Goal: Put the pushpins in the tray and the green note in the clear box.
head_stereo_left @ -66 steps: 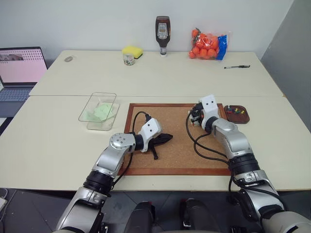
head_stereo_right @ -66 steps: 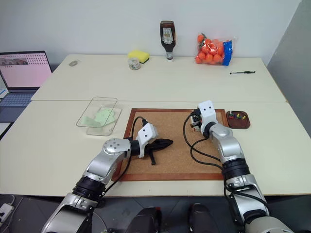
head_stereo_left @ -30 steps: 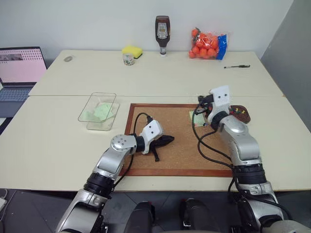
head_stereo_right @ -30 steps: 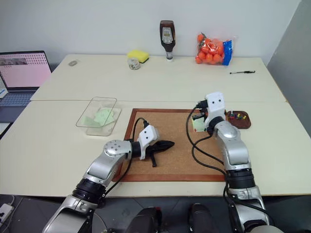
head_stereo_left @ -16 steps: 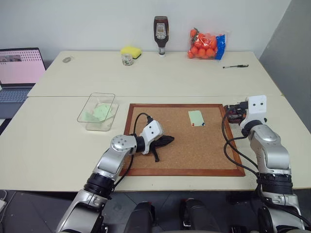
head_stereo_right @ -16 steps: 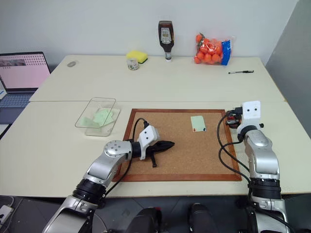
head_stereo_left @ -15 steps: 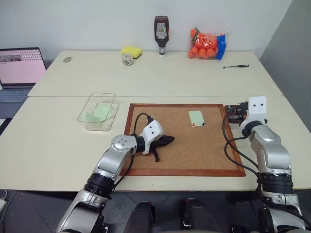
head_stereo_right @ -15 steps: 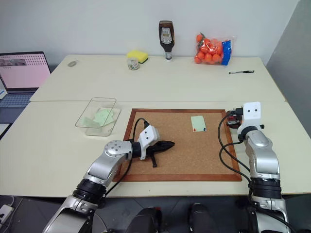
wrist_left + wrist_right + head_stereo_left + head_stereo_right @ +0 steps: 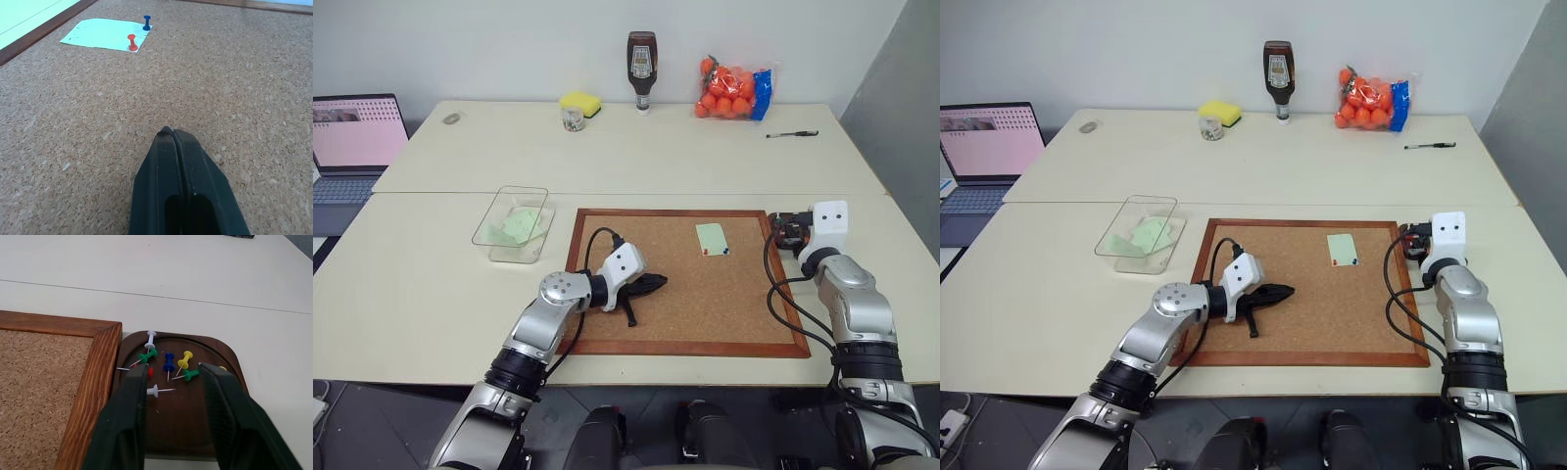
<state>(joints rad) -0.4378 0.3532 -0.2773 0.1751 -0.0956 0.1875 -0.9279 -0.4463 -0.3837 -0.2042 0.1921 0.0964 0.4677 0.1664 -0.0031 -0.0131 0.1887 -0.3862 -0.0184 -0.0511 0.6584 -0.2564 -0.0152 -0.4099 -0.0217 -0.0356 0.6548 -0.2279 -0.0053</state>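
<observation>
The tray (image 9: 225,363) is dark reddish-brown, and the pins (image 9: 168,363) in it are white, green, blue, yellow and red. The corkboard (image 9: 682,294) is speckled tan cork in a reddish wood frame. The note (image 9: 103,40) pinned on it is pale mint green, with one red pin (image 9: 131,42) and one blue pin (image 9: 146,22). The box (image 9: 513,224) is clear, with pale green paper inside. Both grippers have black fingers (image 9: 128,431) and white wrist housings. The table (image 9: 636,157) is cream.
</observation>
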